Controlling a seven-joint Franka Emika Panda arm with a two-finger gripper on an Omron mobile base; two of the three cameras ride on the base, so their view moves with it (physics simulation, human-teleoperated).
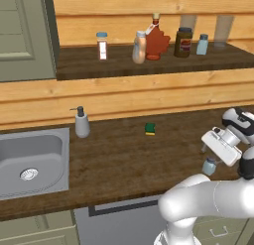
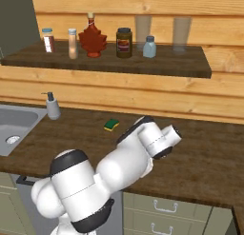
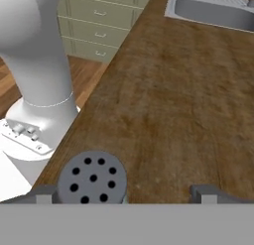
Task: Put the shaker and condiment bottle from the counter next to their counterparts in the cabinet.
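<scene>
Currently I have the tool (image 1: 210, 154) low over the shaker (image 1: 209, 165), which stands upright on the tabletop (image 1: 124, 159) near its front edge, well to the right of the sink (image 1: 30, 162). In the hand view the shaker's perforated grey cap (image 3: 93, 178) sits between the two dark fingertips (image 3: 206, 192), nearer the left one than the right. The jaws stand wide apart and nothing is clamped. I judge the tool is spread like this so it can drop around the body from above; the off-centre cap suggests a small sideways correction first, or the nearer finger could nudge the shaker and tip it.

Up on the cabinet shelf (image 1: 149, 65), the condiment bottle (image 1: 139, 47) already stands touching or just beside the red maple-leaf bottle (image 1: 157, 42), on the side nearer the sink. So that half of the job looks done. The matching shaker (image 1: 202, 44) stands farther from the sink, just past the dark brown jar (image 1: 183, 42), with bare board beyond it; that is where I would set mine down.

Between sink and shaker, a soap dispenser (image 1: 81, 122) stands at the sink's back corner and a small green and yellow sponge (image 1: 150, 129) lies farther along. Neither is in the lifting path.

From the right base view the forearm covers the tool, so I cannot tell there how close the fingers are to the shaker's sides.
</scene>
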